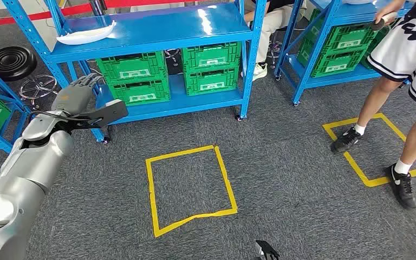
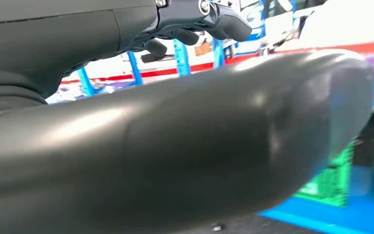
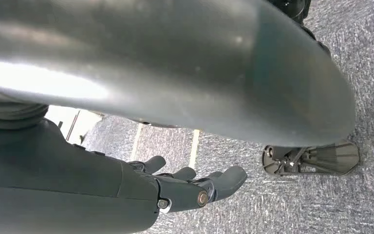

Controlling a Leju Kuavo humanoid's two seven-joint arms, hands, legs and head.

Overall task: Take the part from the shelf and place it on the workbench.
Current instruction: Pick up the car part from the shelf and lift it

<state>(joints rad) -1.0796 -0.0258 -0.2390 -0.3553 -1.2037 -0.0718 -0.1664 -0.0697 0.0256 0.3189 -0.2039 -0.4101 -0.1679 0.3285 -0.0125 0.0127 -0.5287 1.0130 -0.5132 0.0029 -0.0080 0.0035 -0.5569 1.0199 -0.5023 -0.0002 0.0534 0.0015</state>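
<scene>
White part (image 1: 85, 36) lying on the blue shelf's (image 1: 157, 32) top level, near its left end: apparently light, rigid, thin-edged; best grasped mid-length. Left hand (image 1: 76, 97) raised below the shelf, fingers apart, empty; right hand (image 3: 195, 187) loosely open, empty.

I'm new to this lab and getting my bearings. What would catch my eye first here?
Straight ahead stands a bright blue metal shelf rack with a white curved part on its top deck and green plastic crates below. The robot's silver left arm raises its left hand toward it, and a yellow tape square marks the grey carpet.
</scene>
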